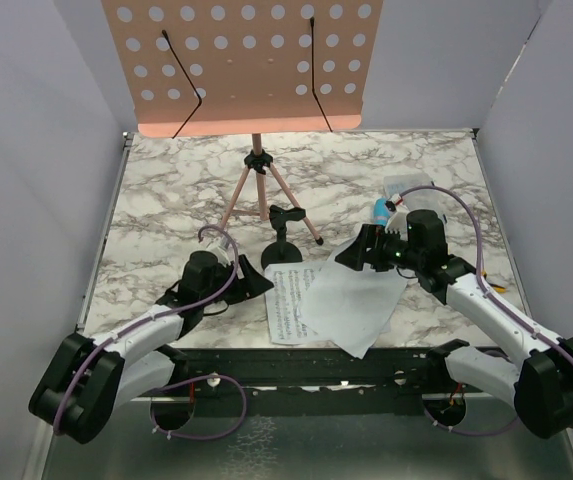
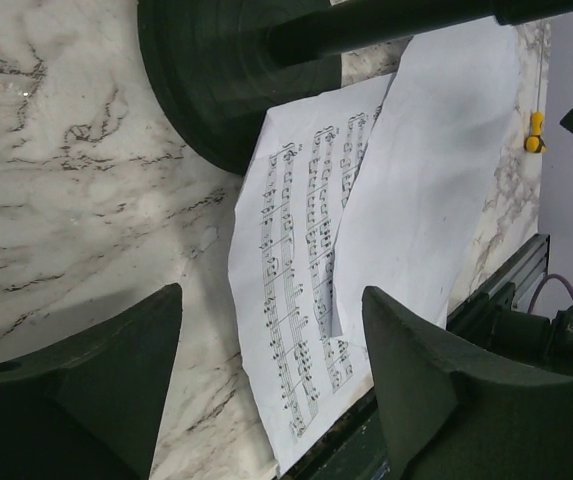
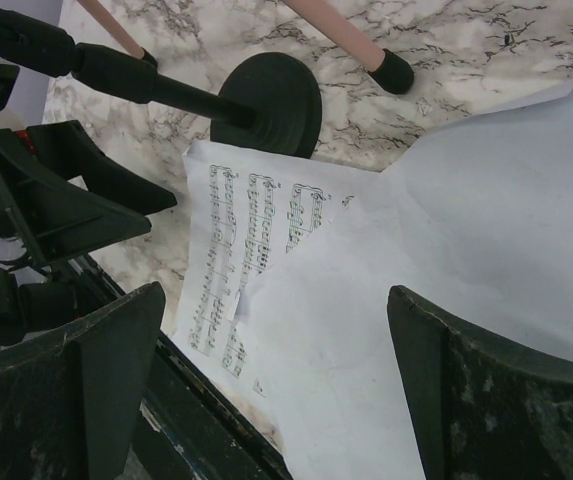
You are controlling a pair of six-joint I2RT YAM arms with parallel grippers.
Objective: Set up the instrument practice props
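Note:
The pink hole-dotted music stand (image 1: pixel 246 60) stands at the back on thin tripod legs (image 1: pixel 261 195). The small black mic stand (image 1: pixel 282 245) stands in front of it, its round base (image 2: pixel 206 70) touching the pages. Two white sheet-music pages lie at the near edge: a printed one (image 1: pixel 286 305) partly under a blank-side-up one (image 1: pixel 356 300). My left gripper (image 1: pixel 251 280) is open and empty, low over the printed page (image 2: pixel 286 300). My right gripper (image 1: pixel 356 255) is open and empty above the blank-side page (image 3: pixel 466 230). The blue toy microphone (image 1: pixel 380 210) lies behind the right wrist.
A clear plastic box (image 1: pixel 411 190) sits at the back right beside the microphone. White walls enclose the marble table (image 1: pixel 166 190) on three sides. A black metal rail (image 1: pixel 316 365) runs along the near edge just below the pages. A small yellow item (image 2: pixel 534 130) lies near the right edge.

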